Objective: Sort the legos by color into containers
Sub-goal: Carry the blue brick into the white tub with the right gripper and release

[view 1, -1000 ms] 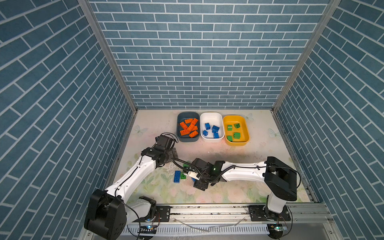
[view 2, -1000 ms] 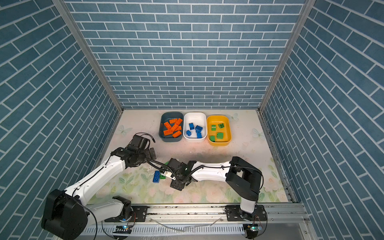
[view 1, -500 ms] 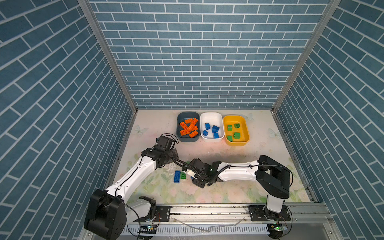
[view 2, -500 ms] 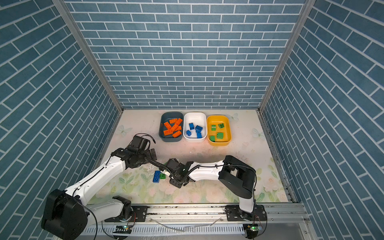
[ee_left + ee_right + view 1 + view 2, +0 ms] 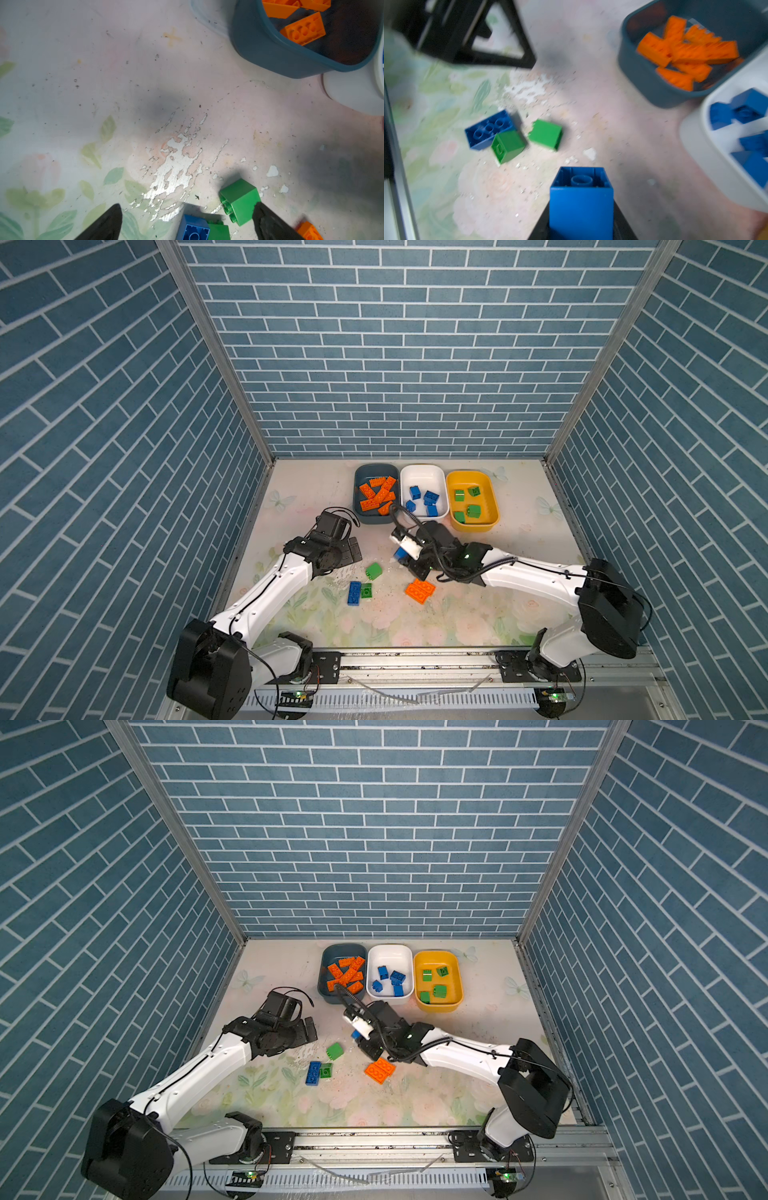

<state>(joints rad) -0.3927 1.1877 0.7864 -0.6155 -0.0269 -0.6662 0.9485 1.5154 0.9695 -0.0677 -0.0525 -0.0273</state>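
Item: blue block (image 5: 581, 203), pinched in my R hand (image 5: 401, 552). Loc: just short of white tub (image 5: 423, 467), near rim. R nearer than L hand (image 5: 188, 205), which is spread wide.

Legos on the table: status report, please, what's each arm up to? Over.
Right end effector shut on blue brick. Left end effector open, empty, near green brick. Loose bricks on mat. Path to white tub looks clear.
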